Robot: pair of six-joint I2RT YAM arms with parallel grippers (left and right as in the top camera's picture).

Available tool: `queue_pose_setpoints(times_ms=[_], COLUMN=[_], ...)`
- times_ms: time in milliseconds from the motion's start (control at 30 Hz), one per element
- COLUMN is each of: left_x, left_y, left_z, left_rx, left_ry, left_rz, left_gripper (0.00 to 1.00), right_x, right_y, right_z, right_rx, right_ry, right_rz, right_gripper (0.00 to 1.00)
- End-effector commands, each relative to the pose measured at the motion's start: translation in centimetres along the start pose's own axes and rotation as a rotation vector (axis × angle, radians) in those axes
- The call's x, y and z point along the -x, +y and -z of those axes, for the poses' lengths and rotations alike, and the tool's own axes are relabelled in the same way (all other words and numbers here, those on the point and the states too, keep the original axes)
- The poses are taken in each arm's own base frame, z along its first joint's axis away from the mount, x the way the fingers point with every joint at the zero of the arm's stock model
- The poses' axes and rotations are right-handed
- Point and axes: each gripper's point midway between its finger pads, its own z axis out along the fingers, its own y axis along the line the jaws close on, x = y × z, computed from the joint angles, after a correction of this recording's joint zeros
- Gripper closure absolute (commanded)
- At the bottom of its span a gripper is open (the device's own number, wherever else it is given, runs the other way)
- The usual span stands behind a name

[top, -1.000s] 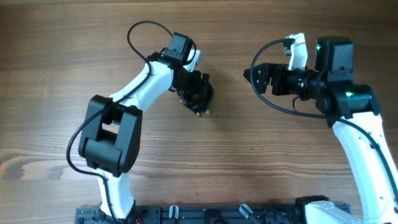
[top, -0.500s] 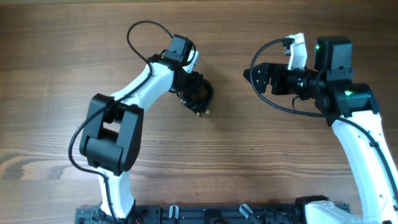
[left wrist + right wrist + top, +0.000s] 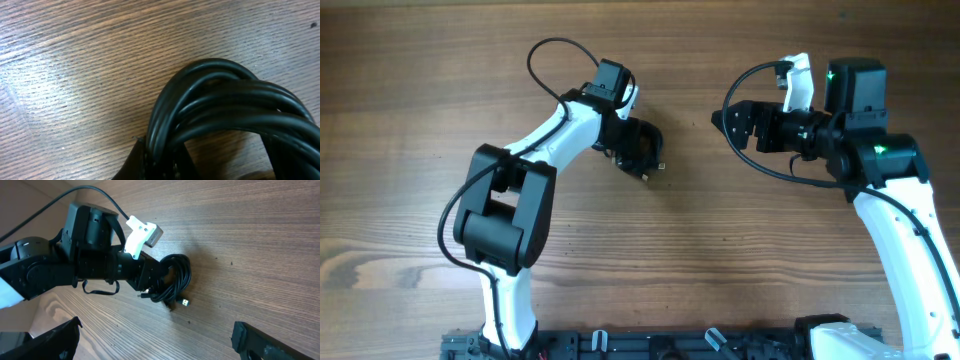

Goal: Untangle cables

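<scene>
The left hand, pinching the knotted bundle of thin black cables, has shifted slightly; with the right hand spread, pulling could tighten the knot.

Glossy smooth blk cables, matt grained wood table, metal-tipped plug

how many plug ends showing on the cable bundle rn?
2. A metal-tipped plug sticks out at the cable bundle's lower edge in the right wrist view; a second plug pokes out nearer the left gripper. More may be hidden inside.
</scene>
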Motion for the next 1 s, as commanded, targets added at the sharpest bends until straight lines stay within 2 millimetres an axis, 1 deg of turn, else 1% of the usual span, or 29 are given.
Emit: queue_pose_setpoints(times_ms=[0,100,133,167,200,267,300,333,400,467,567,667,833,967], left_x=[-0.6,0.3,0.7,1.1,1.4,2.2,2.5,2.8,3.2,3.5,3.6,3.4,3.2,3.1], left_y=[-2.0,-3.3,-3.8,-4.5,-4.8,-5.7,-5.8,-5.9,-5.9,-5.7,-6.0,-6.6,-7.7,-8.1], left_z=[0.5,2.9,4.0,5.5,6.5,9.7,10.7,12.3,14.6,16.2,18.2,19.2,19.2,19.0], left_rx=[-0.179,-0.351,-0.421,-0.523,-0.590,-0.794,-0.855,-0.956,-1.094,-1.184,-1.300,-1.362,-1.374,-1.369], left_ry=[0.036,0.022,0.013,0.001,-0.009,-0.040,-0.050,-0.068,-0.094,-0.114,-0.132,-0.131,-0.112,-0.107], left_rz=[0.040,0.074,0.087,0.102,0.110,0.130,0.135,0.138,0.139,0.134,0.107,0.085,0.067,0.057], left_gripper=[0.96,0.96,0.96,0.96,0.96,0.96,0.96,0.96,0.96,0.96,0.96,0.96,0.96,0.96], right_x=[0.7,0.9,1.0,1.0,1.1,1.2,1.3,1.4,1.6,1.8,2.0,2.2,1.8,1.4], right_y=[0.2,0.2,0.3,0.3,0.4,0.4,0.5,0.7,1.2,1.8,3.0,4.0,5.3,7.0], right_z=[0.0,0.0,0.0,0.0,0.1,0.0,0.0,0.0,0.0,-0.1,-0.2,-0.7,-2.2,-3.7], right_rx=[-0.002,-0.001,0.001,0.002,0.005,0.008,0.010,0.020,0.042,0.071,0.109,0.133,0.169,0.237], right_ry=[-0.015,-0.021,-0.023,-0.026,-0.027,-0.032,-0.035,-0.039,-0.043,-0.048,-0.055,-0.063,-0.035,-0.005], right_rz=[-0.018,-0.028,-0.037,-0.041,-0.051,-0.064,-0.076,-0.073,-0.067,-0.051,-0.023,-0.004,-0.004,0.001], right_gripper=[0.00,0.00,0.00,0.00,0.00,0.00,0.00,0.00,0.01,0.02,0.07,0.12,0.19,0.25])
